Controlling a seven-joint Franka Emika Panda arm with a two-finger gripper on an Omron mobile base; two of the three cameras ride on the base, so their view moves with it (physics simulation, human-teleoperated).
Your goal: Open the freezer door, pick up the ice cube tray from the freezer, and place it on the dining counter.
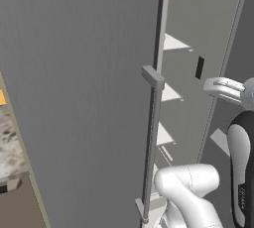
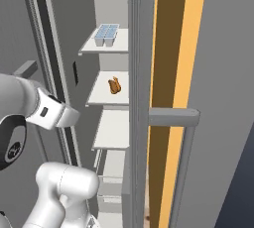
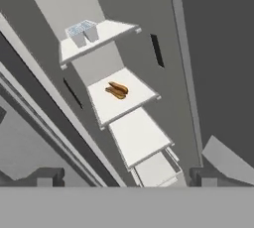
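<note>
Door: the freezer door [image 1: 79, 98] stands swung open at the right of the left base view; the closed neighbouring door fills the left, its handle [image 1: 150, 147] running down the centre of that frame.
Freezer: the freezer [image 2: 106, 14] interior is exposed at centre of the right base view, white shelves stacked one above another.
Tray: the tray [image 2: 106, 32] sits on the top shelf [image 2: 109, 46], upper centre of the right base view; in the hand view it lies upper left [image 3: 82, 29]. Not touched.
Other contents: a brown food item [image 2: 114, 85] lies on the second shelf, directly below the tray's shelf.
Gripper: the gripper [image 3: 126, 176] is released, fingers wide apart, nothing between them; it points into the compartment from low in the hand view, well apart from the tray.
Stage: judged as door step done, reach for the tray not yet begun.
Risk 1: the tray sits high and back; a reach from this low angle could strike the shelf edge or push the tray deeper.
Risk 2: the compartment is narrow, so the wrist or forearm could catch the door edge or side wall on entry.
Risk 3: a low approach could knock the food item off its shelf.
Risk 4: gripping the thin rim off-centre could tilt the tray and let it slip.
</note>
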